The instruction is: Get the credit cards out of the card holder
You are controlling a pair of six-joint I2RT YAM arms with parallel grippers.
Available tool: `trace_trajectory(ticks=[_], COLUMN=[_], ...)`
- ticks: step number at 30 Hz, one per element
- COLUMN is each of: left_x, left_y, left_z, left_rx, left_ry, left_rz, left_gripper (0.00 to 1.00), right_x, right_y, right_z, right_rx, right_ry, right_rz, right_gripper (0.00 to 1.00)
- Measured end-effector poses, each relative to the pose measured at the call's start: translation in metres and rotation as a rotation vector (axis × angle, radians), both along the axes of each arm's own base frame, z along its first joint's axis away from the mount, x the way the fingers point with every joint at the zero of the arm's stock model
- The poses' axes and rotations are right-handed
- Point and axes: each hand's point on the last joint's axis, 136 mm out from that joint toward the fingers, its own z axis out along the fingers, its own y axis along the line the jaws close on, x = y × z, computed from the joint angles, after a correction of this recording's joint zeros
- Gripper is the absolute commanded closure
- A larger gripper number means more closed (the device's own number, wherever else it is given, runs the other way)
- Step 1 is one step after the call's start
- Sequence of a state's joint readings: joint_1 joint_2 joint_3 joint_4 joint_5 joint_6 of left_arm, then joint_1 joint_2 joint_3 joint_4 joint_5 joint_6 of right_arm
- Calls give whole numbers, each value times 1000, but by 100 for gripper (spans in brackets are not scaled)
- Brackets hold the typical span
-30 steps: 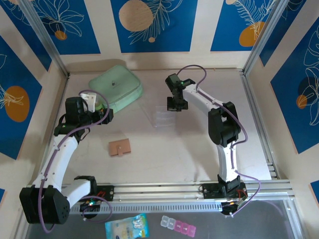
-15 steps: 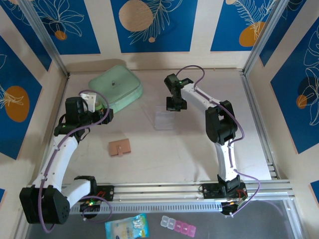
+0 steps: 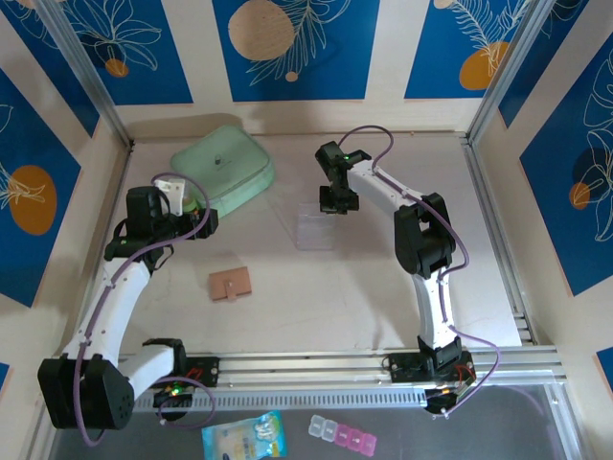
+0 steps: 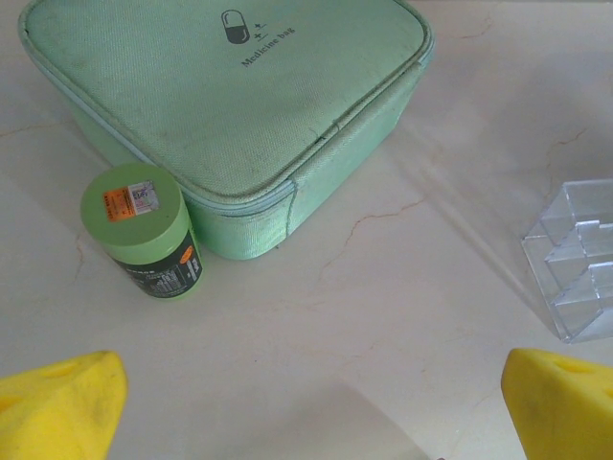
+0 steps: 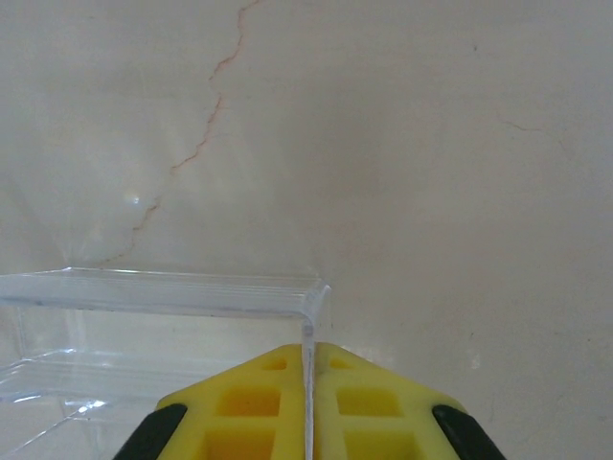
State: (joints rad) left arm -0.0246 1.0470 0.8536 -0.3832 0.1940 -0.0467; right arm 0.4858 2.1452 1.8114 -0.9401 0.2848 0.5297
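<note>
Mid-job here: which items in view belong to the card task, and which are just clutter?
Job: card holder, folded shut.
Lying about: mint-green case; green-lidded bottle; clear stand, gripped by the right hand; blue pouch; pill organiser.

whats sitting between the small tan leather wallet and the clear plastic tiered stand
Nothing. Between the small tan leather wallet and the clear plastic tiered stand there is just bare pale table, as the top external view shows.
</note>
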Motion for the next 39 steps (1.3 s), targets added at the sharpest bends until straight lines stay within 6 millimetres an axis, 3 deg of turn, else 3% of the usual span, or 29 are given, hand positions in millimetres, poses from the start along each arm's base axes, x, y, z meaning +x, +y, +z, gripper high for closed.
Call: trace_trajectory(ticks=[15,28,32,35,39], left_x=[0,0,1,0,-3], left_y=[0,0,-3,-10,-31], left_z=[0,-2,-12,-27,-47], left_rx=[0,-18,-80,-137,-181], left_ry=[0,14,87,165,259], left_rz=[0,14,50,63,39], left_gripper=[0,0,0,0,0], right_x=[14,20,18,9,-10], right_y=[0,2,2,-2,-3], right_z=[1,6,22,44,74], right_rx=[0,7,26,47,97], right_ry=[-10,-23,-52,-83,-139], right_rz=[-12,-12,-11,-9,5], right_gripper=[94,69,59,57,47])
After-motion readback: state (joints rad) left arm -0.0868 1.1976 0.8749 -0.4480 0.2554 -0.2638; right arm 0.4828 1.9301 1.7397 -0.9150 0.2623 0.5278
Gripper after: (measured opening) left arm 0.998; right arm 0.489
